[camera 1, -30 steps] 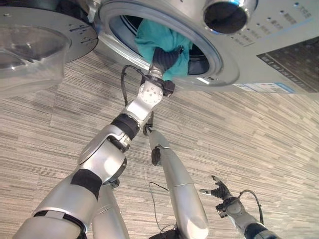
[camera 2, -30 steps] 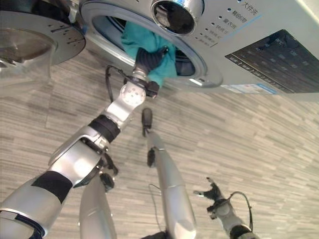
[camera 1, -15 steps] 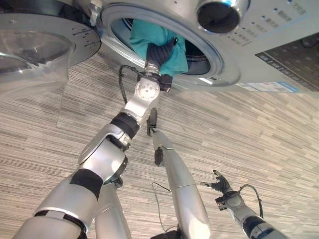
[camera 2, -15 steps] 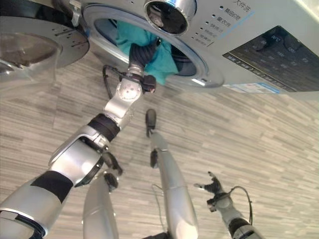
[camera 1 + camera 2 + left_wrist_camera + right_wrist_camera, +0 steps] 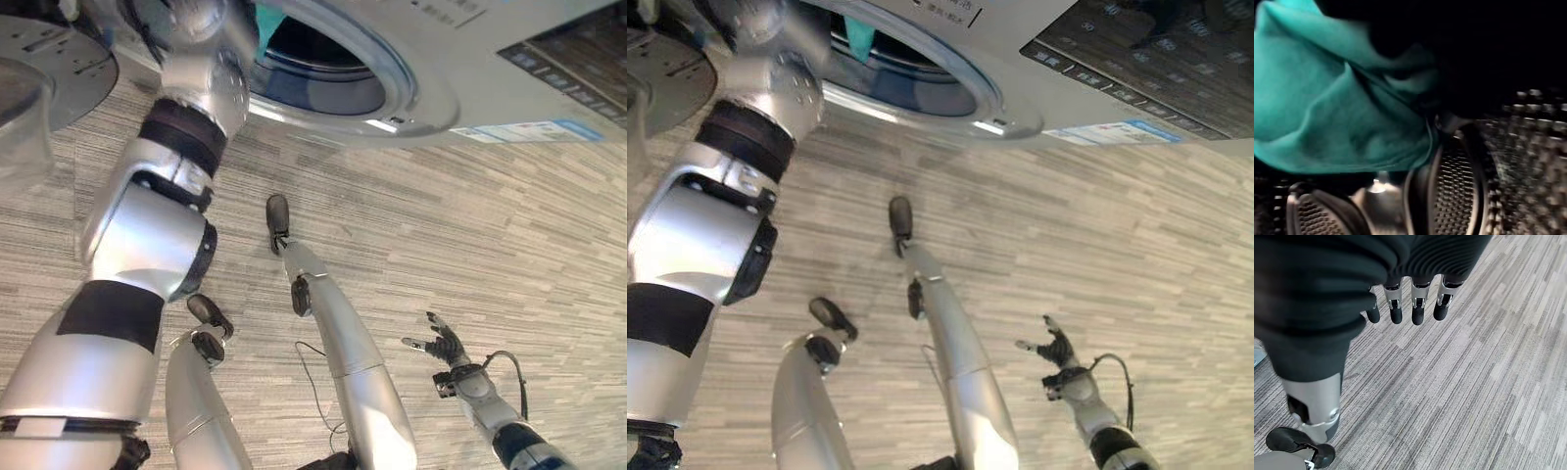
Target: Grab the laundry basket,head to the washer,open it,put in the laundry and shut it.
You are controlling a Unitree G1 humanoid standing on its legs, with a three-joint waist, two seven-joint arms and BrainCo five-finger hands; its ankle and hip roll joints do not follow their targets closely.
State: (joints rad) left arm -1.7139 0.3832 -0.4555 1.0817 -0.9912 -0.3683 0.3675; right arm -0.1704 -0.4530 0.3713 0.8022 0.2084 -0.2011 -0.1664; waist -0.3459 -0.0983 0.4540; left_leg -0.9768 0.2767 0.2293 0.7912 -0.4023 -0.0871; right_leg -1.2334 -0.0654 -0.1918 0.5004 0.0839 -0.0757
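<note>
The washer's round opening (image 5: 328, 83) is at the top of the eye views. My left arm (image 5: 186, 127) reaches up through it, and the hand is hidden inside the drum. A sliver of teal laundry (image 5: 859, 34) shows just inside the rim. In the left wrist view the teal laundry (image 5: 1327, 98) lies bunched against the perforated drum wall (image 5: 1449, 191), with darkness behind it. My right hand (image 5: 446, 345) hangs low at the right over the floor, open with straight fingers (image 5: 1411, 308) and holding nothing.
The washer's door (image 5: 39, 69) stands swung open at the upper left. The washer's silver front with its dark control panel (image 5: 1136, 59) runs along the top right. Grey striped flooring (image 5: 509, 225) spreads below the machine.
My left arm has pushed deeper into the drum, carrying the teal laundry from the rim to the inside. The head camera has shifted closer. The right hand stays low and open.
</note>
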